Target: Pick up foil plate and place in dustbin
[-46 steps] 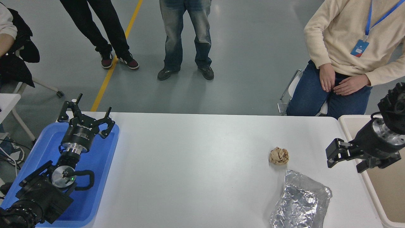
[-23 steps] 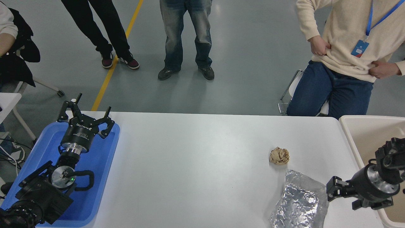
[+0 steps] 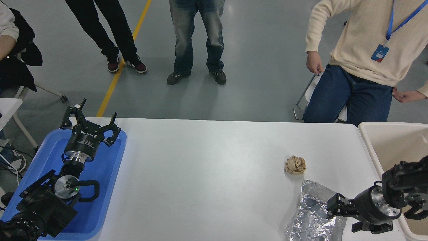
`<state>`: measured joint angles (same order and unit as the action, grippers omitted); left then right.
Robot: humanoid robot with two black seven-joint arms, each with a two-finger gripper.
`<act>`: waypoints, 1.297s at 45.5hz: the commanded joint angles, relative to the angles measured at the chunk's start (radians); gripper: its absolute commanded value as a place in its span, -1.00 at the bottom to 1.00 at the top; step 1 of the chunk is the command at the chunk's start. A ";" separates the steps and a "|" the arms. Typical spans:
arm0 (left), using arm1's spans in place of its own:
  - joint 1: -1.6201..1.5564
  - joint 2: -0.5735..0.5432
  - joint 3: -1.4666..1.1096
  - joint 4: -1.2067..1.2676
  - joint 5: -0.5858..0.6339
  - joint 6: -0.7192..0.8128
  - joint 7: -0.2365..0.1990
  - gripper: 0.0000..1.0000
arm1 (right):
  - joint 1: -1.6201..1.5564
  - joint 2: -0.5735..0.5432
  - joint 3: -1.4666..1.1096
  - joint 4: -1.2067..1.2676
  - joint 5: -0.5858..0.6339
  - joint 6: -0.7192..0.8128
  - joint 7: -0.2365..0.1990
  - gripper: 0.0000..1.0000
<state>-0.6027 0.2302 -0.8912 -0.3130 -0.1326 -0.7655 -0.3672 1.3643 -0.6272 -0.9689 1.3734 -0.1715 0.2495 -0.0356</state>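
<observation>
bin (image 3: 389,147): right of table (image 3: 207,174), contents unclear | plate (image 3: 311,217): on table | right gripper (image 3: 334,211): at plate, grip unclear | left gripper (image 3: 90,125): spread wide, over blue tray (image 3: 107,180)

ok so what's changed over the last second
The right tool has swung down from above the cream plastic dustbin toward the near edge and leftward, and now sits over the right rim of the crinkled silver foil plate; no grasp is visible. The seated person's hands moved off their lap. The foil plate, the tan crumpled paper ball and the left tool, parked over the blue plastic tray, stayed put.
</observation>
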 commanded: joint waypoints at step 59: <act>-0.002 0.000 0.000 0.000 0.001 0.000 0.001 1.00 | -0.010 -0.032 0.019 0.048 0.017 -0.049 -0.046 -1.00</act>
<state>-0.6029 0.2301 -0.8912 -0.3132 -0.1320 -0.7654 -0.3670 1.2495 -0.6012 -0.9343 1.3250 -0.1488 0.1963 -0.0443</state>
